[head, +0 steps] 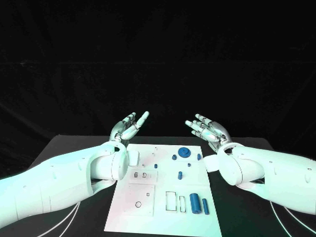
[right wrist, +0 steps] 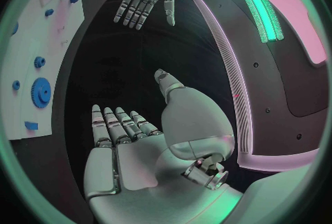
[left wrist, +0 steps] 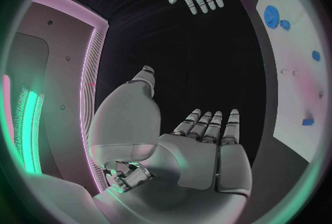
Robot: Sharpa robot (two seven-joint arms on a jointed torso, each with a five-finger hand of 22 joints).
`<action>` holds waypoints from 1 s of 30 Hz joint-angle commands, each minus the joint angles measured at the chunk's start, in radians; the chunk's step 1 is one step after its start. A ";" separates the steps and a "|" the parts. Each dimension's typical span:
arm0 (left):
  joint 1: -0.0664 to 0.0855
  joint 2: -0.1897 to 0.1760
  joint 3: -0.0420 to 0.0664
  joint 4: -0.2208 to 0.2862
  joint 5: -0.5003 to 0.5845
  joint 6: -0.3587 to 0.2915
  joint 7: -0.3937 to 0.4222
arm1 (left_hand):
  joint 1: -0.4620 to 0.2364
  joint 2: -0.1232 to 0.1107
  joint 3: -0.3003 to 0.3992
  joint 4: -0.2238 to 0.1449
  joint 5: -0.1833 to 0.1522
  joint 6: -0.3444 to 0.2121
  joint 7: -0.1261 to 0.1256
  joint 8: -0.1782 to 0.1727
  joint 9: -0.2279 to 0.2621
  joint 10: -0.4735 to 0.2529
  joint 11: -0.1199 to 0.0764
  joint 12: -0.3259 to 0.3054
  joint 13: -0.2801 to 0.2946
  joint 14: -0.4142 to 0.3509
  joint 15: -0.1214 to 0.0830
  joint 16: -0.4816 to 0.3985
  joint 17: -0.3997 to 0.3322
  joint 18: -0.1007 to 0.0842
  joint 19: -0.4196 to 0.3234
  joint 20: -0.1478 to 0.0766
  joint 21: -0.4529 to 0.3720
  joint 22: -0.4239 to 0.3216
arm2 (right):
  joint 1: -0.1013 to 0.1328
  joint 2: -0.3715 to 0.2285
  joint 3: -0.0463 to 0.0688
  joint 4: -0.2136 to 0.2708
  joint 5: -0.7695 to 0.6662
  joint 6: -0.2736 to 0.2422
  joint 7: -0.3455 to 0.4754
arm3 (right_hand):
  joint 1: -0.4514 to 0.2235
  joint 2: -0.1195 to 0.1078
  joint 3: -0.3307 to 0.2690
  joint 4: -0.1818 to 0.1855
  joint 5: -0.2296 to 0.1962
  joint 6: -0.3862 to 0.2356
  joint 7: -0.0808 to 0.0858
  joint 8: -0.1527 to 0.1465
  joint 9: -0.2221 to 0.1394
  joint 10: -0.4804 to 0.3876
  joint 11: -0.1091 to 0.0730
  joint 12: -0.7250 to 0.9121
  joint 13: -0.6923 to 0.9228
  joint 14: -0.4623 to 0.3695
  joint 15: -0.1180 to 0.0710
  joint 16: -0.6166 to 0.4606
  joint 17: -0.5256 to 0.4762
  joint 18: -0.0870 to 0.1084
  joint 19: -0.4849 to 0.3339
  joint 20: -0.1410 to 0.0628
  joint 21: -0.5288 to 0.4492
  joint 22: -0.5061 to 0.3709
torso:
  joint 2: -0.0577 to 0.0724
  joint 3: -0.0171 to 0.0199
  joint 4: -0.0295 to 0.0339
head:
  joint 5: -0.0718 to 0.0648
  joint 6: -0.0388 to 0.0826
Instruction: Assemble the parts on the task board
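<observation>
Both hands, left hand (head: pixel 130 126) and right hand (head: pixel 209 128), are up, fingers apart, holding nothing, likely ready to start on the board (head: pixel 147 207) at the bottom middle.

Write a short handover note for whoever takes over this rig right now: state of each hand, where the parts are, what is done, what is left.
Left hand: raised above the far end of the task board, fingers apart, holding nothing.
Right hand: raised likewise, fingers apart, holding nothing.
Parts: blue gear and small blue pieces at the board's far end; blue cylinder and thin blue bar near its front right corner.
Done: cannot tell which parts are already seated.
Left: neither hand touches a part; assembly still to be carried out.
</observation>
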 commanded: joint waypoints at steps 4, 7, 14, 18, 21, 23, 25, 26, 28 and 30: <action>0.001 0.002 0.001 0.001 0.002 0.047 -0.022 | 0.020 0.085 0.058 0.001 0.002 0.070 0.083 0.021 0.010 0.080 0.041 0.021 0.012 0.089 0.029 0.026 0.014 0.012 0.040 0.020 0.021 0.011 | 0.018 0.004 -0.014 -0.015 -0.086 0.178 -0.077 | 0.132 -0.004 0.043 -0.074 -0.042 0.169 0.164 0.034 0.021 0.198 0.009 0.033 0.018 0.206 0.005 0.033 0.019 0.015 0.099 0.008 0.052 0.025 | 0.000 0.0000 -0.0001 | 0.000 0.000; 0.001 -0.025 0.000 0.001 0.000 0.091 -0.001 | 0.047 0.116 0.087 -0.003 -0.001 0.158 0.107 0.042 0.022 0.184 0.068 0.044 0.024 0.186 0.046 0.047 0.024 -0.005 0.082 0.023 0.041 0.020 | 0.026 -0.013 -0.014 -0.032 -0.301 0.083 -0.023 | 0.167 -0.010 0.060 -0.103 -0.053 0.301 0.161 0.062 0.034 0.370 -0.004 0.062 0.031 0.382 -0.015 0.065 0.031 0.033 0.173 0.008 0.085 0.040 | 0.000 -0.0056 -0.0015 | -0.005 -0.010; 0.002 -0.045 0.000 0.009 0.000 0.099 0.016 | 0.130 0.133 0.098 -0.011 0.003 0.467 0.134 0.120 0.058 0.559 0.094 0.124 0.052 0.534 0.061 0.120 0.052 -0.061 0.403 0.020 0.178 0.087 | 0.030 -0.023 -0.013 -0.029 -0.401 0.045 -0.008 | 0.194 -0.019 0.095 -0.132 -0.057 0.537 0.135 0.091 0.043 0.654 -0.037 0.087 0.037 0.656 -0.053 0.089 0.038 0.074 0.395 0.008 0.180 0.079 | 0.006 -0.0047 -0.0017 | -0.008 -0.013; 0.003 -0.067 0.001 0.026 -0.004 0.100 0.018 | 0.190 0.128 0.100 -0.018 0.003 0.613 0.119 0.147 0.067 0.724 0.072 0.144 0.052 0.715 0.031 0.155 0.063 -0.049 0.548 0.017 0.246 0.112 | 0.041 -0.032 -0.013 -0.025 -0.458 0.051 -0.026 | 0.189 -0.028 0.122 -0.136 -0.060 0.652 0.124 0.087 0.042 0.718 -0.052 0.072 0.036 0.722 -0.070 0.077 0.038 0.092 0.474 0.007 0.216 0.087 | 0.018 -0.0027 0.0001 | -0.011 -0.012; 0.005 -0.083 0.001 0.043 -0.015 0.101 0.017 | 0.225 0.121 0.107 -0.020 0.001 0.668 0.108 0.151 0.064 0.773 0.057 0.140 0.049 0.766 0.016 0.157 0.063 -0.032 0.583 0.018 0.264 0.115 | 0.049 -0.039 -0.012 -0.024 -0.532 0.071 -0.053 | 0.183 -0.036 0.136 -0.136 -0.057 0.709 0.121 0.084 0.043 0.748 -0.058 0.065 0.036 0.753 -0.078 0.071 0.038 0.097 0.506 0.004 0.232 0.089 | 0.026 -0.0012 0.0022 | -0.013 -0.010; 0.007 -0.094 0.001 0.056 -0.025 0.101 0.018 | 0.241 0.118 0.107 -0.022 0.001 0.688 0.103 0.151 0.061 0.802 0.051 0.139 0.050 0.799 0.008 0.160 0.066 -0.022 0.600 0.016 0.274 0.117 | 0.053 -0.043 -0.010 -0.022 -0.596 0.084 -0.069 | 0.180 -0.041 0.148 -0.138 -0.052 0.735 0.115 0.082 0.044 0.772 -0.065 0.062 0.036 0.783 -0.087 0.074 0.039 0.100 0.539 -0.003 0.251 0.095 | 0.034 -0.0001 0.0033 | -0.014 -0.010; 0.009 -0.109 0.001 0.076 -0.041 0.102 0.019 | 0.252 0.112 0.104 -0.025 0.002 0.705 0.098 0.151 0.060 0.824 0.044 0.138 0.050 0.825 0.001 0.163 0.069 -0.011 0.617 0.015 0.284 0.119 | 0.060 -0.048 -0.008 -0.021 -0.677 0.100 -0.094 | 0.178 -0.050 0.158 -0.141 -0.051 0.754 0.108 0.079 0.044 0.792 -0.072 0.059 0.036 0.808 -0.095 0.076 0.039 0.101 0.569 -0.012 0.268 0.100 | 0.043 0.0012 0.0045 | -0.017 -0.010; 0.010 -0.116 0.002 0.087 -0.047 0.103 0.019 | 0.259 0.109 0.100 -0.026 0.002 0.718 0.095 0.151 0.058 0.842 0.040 0.138 0.051 0.844 -0.005 0.165 0.072 -0.004 0.631 0.015 0.293 0.121 | 0.065 -0.049 -0.008 -0.021 -0.716 0.107 -0.108 | 0.175 -0.055 0.168 -0.142 -0.045 0.772 0.102 0.076 0.044 0.813 -0.078 0.056 0.036 0.830 -0.103 0.076 0.039 0.099 0.589 -0.019 0.279 0.102 | 0.048 0.0014 0.0061 | -0.020 -0.011; 0.013 -0.132 0.003 0.110 -0.057 0.106 0.019 | 0.270 0.105 0.094 -0.029 0.002 0.736 0.090 0.150 0.056 0.867 0.033 0.137 0.051 0.871 -0.013 0.168 0.076 0.008 0.652 0.014 0.306 0.126 | 0.074 -0.050 -0.006 -0.025 -0.798 0.121 -0.141 | 0.171 -0.068 0.176 -0.144 -0.041 0.796 0.095 0.078 0.045 0.847 -0.089 0.059 0.038 0.874 -0.117 0.088 0.043 0.101 0.621 -0.033 0.297 0.109 | 0.059 0.0016 0.0088 | -0.023 -0.010; 0.017 -0.148 0.004 0.134 -0.062 0.111 0.017 | 0.279 0.103 0.087 -0.032 0.002 0.750 0.086 0.148 0.053 0.889 0.028 0.135 0.052 0.896 -0.020 0.170 0.082 0.016 0.673 0.012 0.320 0.130 | 0.083 -0.050 -0.005 -0.028 -0.869 0.128 -0.172 | 0.166 -0.076 0.183 -0.144 -0.035 0.819 0.086 0.081 0.046 0.881 -0.101 0.061 0.039 0.928 -0.135 0.105 0.050 0.101 0.663 -0.051 0.325 0.120 | 0.071 0.0010 0.0104 | -0.026 -0.008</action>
